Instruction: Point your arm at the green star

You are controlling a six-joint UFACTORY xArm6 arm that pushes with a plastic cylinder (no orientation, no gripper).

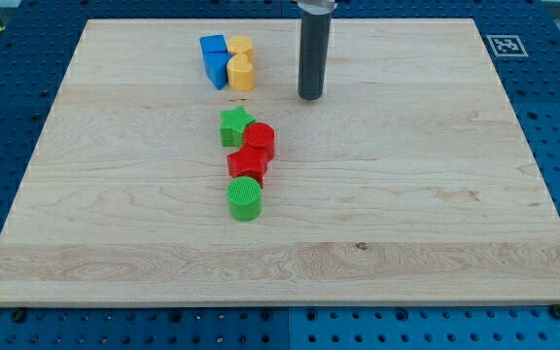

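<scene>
Green star point(235, 125): sat near the middle of the surface point(436, 194), left of centre, at the far end of a short column of blocks; its right edge touched a red cylinder point(261, 141); a second red block point(247, 162), shape hard to read, sat just nearer; a green cylinder point(245, 198) closed the column at the near end

Risk, the crowd: the star was pressed against the red cylinder, so a tip coming in too deep from the right would, I judged, shove red before green and scatter the whole column; that was the big one

Risk, overshoot: a heavy push on the star itself could have knocked it left and off its spot; pointing calls for a stop beside it, not a ram

Risk, the far cluster: two blue blocks point(215, 60) and two yellow ones point(241, 63) stood touching each other at the far left; a swing that went wide to the left could have clipped the yellow pair

Arm pose: the rod hung straight down, upright, no tilt to speak of; my tip point(310, 97) rested at the surface, farther back than the star and to its right, well apart from it, with bare wood between

End effector: a plain rod and nothing more; no jaws to spread or close, clamped on nothing

Clear lane: from the tip, the far-right side of the star looked open; that seemed the safer line in
</scene>
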